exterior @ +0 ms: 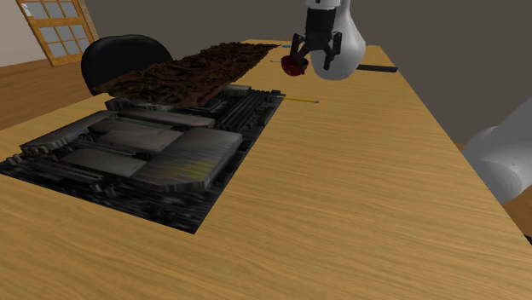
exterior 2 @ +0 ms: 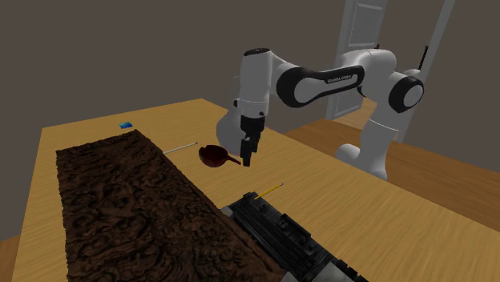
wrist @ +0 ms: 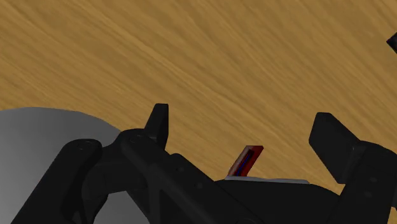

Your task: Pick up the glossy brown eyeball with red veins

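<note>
Wooden table [exterior: 367,187], reddish-brown eyeball [exterior 2: 213,154] (grey walls [exterior 2: 120,48])

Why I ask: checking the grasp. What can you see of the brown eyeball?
The eyeball looks glossy, dark reddish brown and rounded, hollowed like a shallow bowl in the second exterior view, with a thin stub reaching toward the gripper. It sits right beside that gripper, over the wooden table, near the brown mat. In the wrist view a thin red-edged sliver of it stands between the parted fingers, touching neither. Whether it rests on the table is unclear.
</note>
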`<state>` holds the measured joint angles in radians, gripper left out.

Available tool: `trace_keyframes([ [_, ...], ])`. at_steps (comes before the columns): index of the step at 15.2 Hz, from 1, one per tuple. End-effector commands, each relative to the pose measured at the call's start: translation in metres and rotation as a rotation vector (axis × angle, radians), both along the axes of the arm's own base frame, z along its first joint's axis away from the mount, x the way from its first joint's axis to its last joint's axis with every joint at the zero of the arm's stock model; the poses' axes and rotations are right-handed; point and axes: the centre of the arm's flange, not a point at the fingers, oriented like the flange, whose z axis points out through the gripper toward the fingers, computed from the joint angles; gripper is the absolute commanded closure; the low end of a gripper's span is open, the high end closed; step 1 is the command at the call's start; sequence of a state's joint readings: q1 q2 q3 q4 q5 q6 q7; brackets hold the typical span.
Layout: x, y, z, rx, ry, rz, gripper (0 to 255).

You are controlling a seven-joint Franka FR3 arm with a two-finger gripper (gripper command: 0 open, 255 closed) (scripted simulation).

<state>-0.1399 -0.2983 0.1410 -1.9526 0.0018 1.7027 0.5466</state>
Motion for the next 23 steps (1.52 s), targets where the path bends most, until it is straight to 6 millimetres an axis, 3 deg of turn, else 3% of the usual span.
trace_keyframes([
  [1,0.024,-0.008,0.001,0.005,-0.018,-0.067,0],
  [5,0.067,-0.027,0.008,0.015,-0.053,-0.193,0],
  [13,0.069,-0.028,-0.032,0.016,-0.054,-0.197,0],
  [15,0.069,-0.028,-0.032,0.016,-0.054,-0.197,0],
  [16,0.069,-0.028,-0.032,0.016,-0.054,-0.197,255],
  [23,0.069,-0.029,-0.032,0.016,-0.054,-0.197,255],
])
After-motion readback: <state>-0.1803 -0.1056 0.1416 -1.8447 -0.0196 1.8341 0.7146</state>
